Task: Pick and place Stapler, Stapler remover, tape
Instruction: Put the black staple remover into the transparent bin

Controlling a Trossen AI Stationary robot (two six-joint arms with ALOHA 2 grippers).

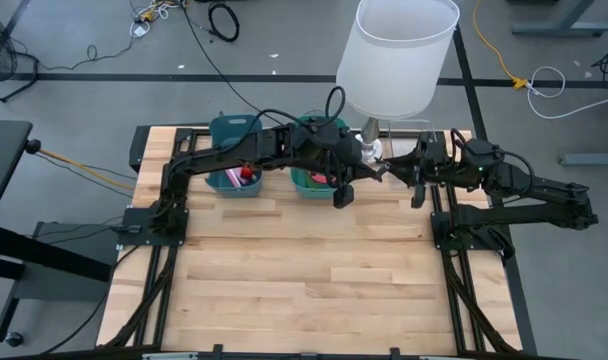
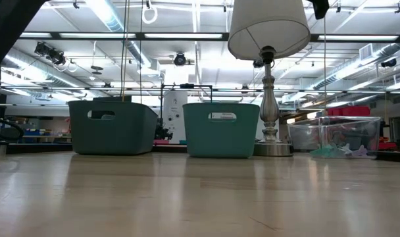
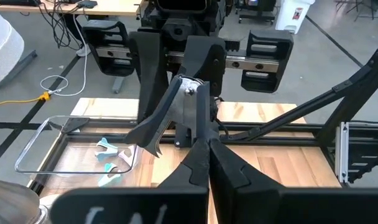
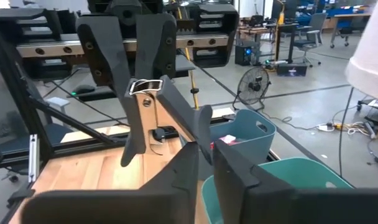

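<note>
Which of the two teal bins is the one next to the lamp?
The bin on the right in the high view, lighter teal and beside the lamp. The darker one stands farther left.

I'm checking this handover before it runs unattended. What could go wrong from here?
1. The staple remover hangs in mid-air, pinched only at its tip by the left gripper. If the right gripper takes it badly, it may fall onto the table rather than into a bin.
2. Both arms meet right beside the lamp, so a swing could knock it.
</note>
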